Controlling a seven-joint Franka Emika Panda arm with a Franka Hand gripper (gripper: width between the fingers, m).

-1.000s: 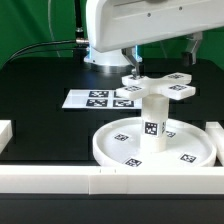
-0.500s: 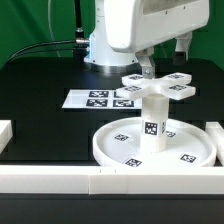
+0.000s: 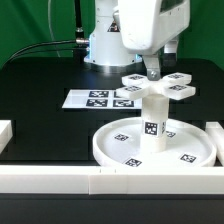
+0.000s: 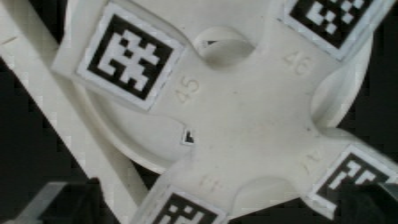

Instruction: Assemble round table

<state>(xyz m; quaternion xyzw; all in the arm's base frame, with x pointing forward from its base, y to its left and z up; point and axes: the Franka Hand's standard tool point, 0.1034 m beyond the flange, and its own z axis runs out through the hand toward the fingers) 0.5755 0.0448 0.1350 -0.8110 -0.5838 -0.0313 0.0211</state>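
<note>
The large rimmed round disc [image 3: 110, 150] lies flat near the front of the table. The short cylinder leg [image 3: 152, 120] stands upright at its middle. The cross-shaped foot [image 3: 160, 88] sits on top of the leg, arms spread and tags facing up. My gripper [image 3: 151, 72] hangs just above the foot's middle; I cannot tell whether it touches the foot, but its jaws are open. In the wrist view the foot [image 4: 249, 110] fills the picture from close above, both fingers show at the bottom corners, and part of the disc [image 4: 89, 150] shows beneath it.
The marker board [image 3: 95, 99] lies flat behind the disc, toward the exterior view's left. White border rails run along the front [image 3: 60, 180], left [image 3: 5, 135] and right [image 3: 214, 135]. The arm's base [image 3: 105, 40] stands at the back.
My gripper and wrist have turned in place above the foot's middle. The disc, leg and foot have stayed in place.
</note>
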